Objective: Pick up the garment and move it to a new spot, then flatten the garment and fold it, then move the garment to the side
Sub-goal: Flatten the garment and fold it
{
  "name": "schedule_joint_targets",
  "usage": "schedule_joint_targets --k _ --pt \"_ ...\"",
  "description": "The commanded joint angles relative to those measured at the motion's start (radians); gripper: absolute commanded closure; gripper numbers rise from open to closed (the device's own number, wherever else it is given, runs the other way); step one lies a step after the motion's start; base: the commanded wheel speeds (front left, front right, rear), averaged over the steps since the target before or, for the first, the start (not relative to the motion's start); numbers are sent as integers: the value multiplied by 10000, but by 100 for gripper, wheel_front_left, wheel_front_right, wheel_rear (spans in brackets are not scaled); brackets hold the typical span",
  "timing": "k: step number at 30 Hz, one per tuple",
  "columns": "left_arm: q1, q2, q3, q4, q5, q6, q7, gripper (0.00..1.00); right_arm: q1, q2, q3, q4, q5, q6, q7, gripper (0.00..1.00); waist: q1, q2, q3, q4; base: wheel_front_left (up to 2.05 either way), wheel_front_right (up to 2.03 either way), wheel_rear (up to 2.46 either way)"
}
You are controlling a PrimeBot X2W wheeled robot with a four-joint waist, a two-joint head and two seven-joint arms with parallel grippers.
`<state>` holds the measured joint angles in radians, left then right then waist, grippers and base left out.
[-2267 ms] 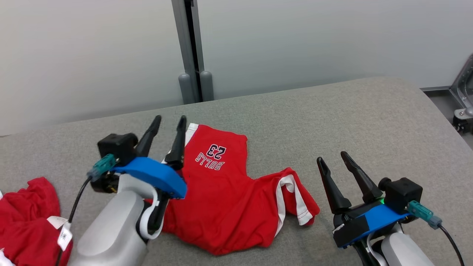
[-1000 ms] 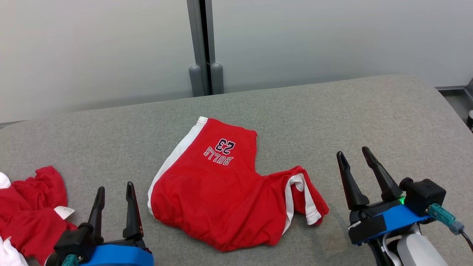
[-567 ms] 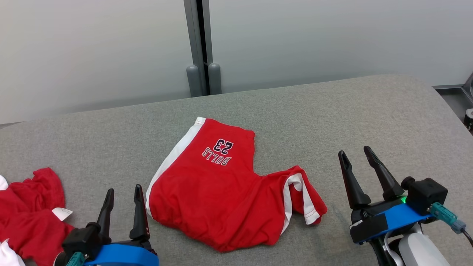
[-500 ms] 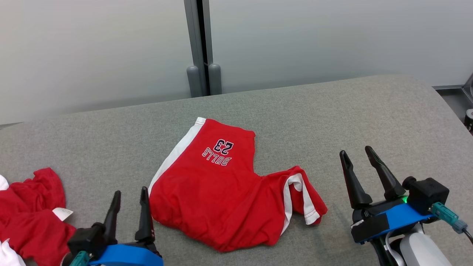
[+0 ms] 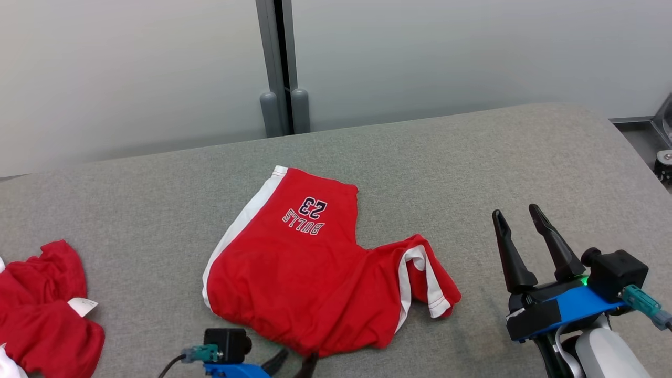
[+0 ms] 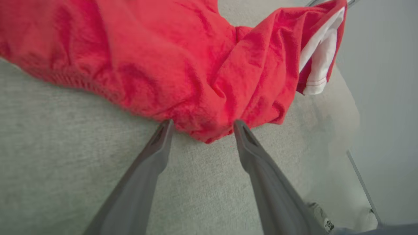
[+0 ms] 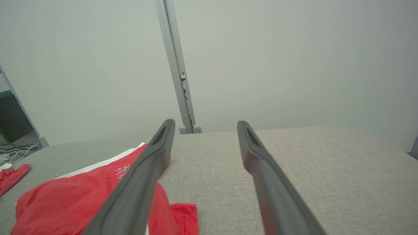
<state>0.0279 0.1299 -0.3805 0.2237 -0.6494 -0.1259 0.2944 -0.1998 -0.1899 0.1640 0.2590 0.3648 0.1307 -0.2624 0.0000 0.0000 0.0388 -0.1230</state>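
**Red shorts are laid out on a grey cloth-covered table, flanked by two wide-spread grippers.**

At far left, a crumpled red cloth with a white tag (image 5: 44, 310) is seen at the edge of the grey woven fabric table surface (image 5: 472, 157). The left gripper (image 6: 202, 124) is held low at the near edge, its dark fingers parted wide with both tips at the near hem, a bulge of which lies between them; nothing is clasped. The red shorts with white side stripes and "BULLS 23" lettering (image 5: 294, 273) are spread near the table's middle, one leg bunched to the right. Behind, pale grey wall panels are divided by a grey upright post (image 5: 273, 63). The right gripper (image 5: 515, 211) is poised apart from the shorts, fully spread and empty. A strip of grey floor (image 5: 638, 134) is glimpsed at far right.
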Motion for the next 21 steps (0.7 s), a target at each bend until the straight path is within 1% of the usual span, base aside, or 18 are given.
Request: schedule_joint_targets --k 1,3,6,8,11,17,18,19,20,21 --pt "138 113 -110 -18 -76 -73 259 0 -90 -5 -23 -13 29 1 -32 0 0 0 6 -31 0 0 0" --pt "54 309 -313 34 -207 -74 815 0 -151 -27 -2 -5 59 2 -32 0 0 0 58 -117 0 0 0" --pt "-173 226 -513 296 -490 -75 1233 0 -216 -2 46 25 82 1 -32 0 0 0 141 -278 0 0 0" --pt "-459 274 -550 528 -438 -74 1052 0 -259 38 83 17 81 2 -32 0 0 0 216 -411 0 0 0" --pt "-702 39 -687 931 -731 -50 677 0 -301 78 93 48 118 2 -32 0 0 0 283 -583 0 0 0" --pt "-1283 51 -870 1746 -1040 -48 -6 0 -326 126 122 68 124 2 -32 0 0 0 336 -806 0 0 0" --pt "-1351 86 -933 1785 -1090 -48 -90 18 -321 119 114 70 126 1 -32 0 0 0 330 -815 0 0 0" --pt "-1426 135 -938 1804 -1173 -48 -193 54 -308 108 95 72 129 1 -32 0 0 0 323 -810 0 0 0" --pt "-1455 205 -977 1804 -1248 -48 -235 100 -289 104 75 71 124 1 -32 0 0 0 314 -798 0 0 0" --pt "-1450 286 -1038 1755 -1343 -48 -218 100 -257 101 35 70 115 2 -32 0 0 0 298 -764 0 0 0"
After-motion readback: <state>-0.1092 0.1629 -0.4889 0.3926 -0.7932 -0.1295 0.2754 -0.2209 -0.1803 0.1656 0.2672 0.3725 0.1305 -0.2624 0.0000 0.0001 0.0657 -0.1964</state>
